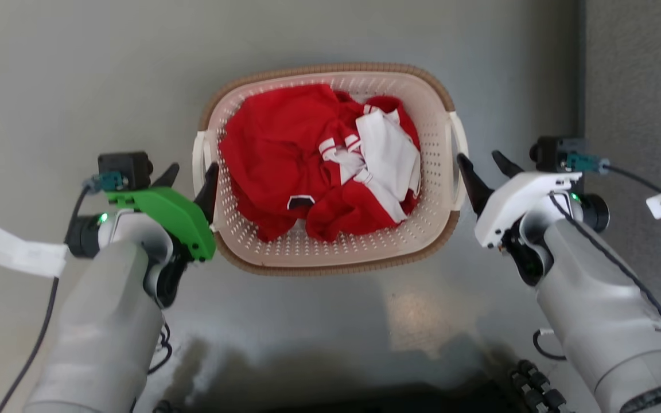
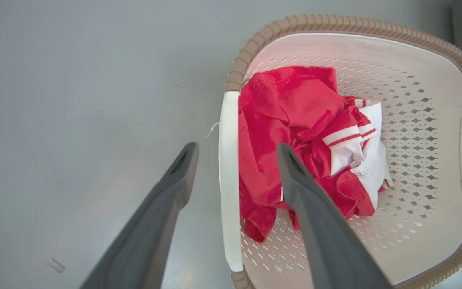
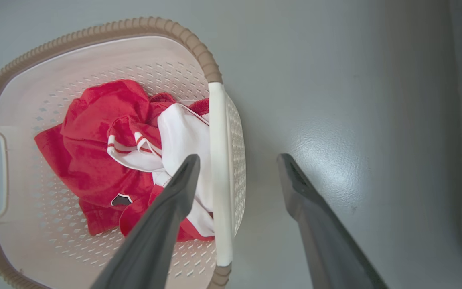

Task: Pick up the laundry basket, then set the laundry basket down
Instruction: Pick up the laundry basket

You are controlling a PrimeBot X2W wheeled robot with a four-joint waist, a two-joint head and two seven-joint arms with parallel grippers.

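Though each straddles a handle (image 2: 229, 180) of the laundry basket (image 1: 319, 249), the left tool (image 1: 193, 172) and right tool (image 1: 481, 160) gape wide, gripping nothing.

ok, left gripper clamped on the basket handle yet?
No: the left gripper is open, its fingers straddling the white handle of the laundry basket with a gap on each side.

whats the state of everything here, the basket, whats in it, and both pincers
laundry basket: upright on the floor, loaded, not gripped
red and white clothes: crumpled in a heap inside the basket
left pincer: open, one finger on each side of the left handle
right pincer: open, one finger on each side of the right handle
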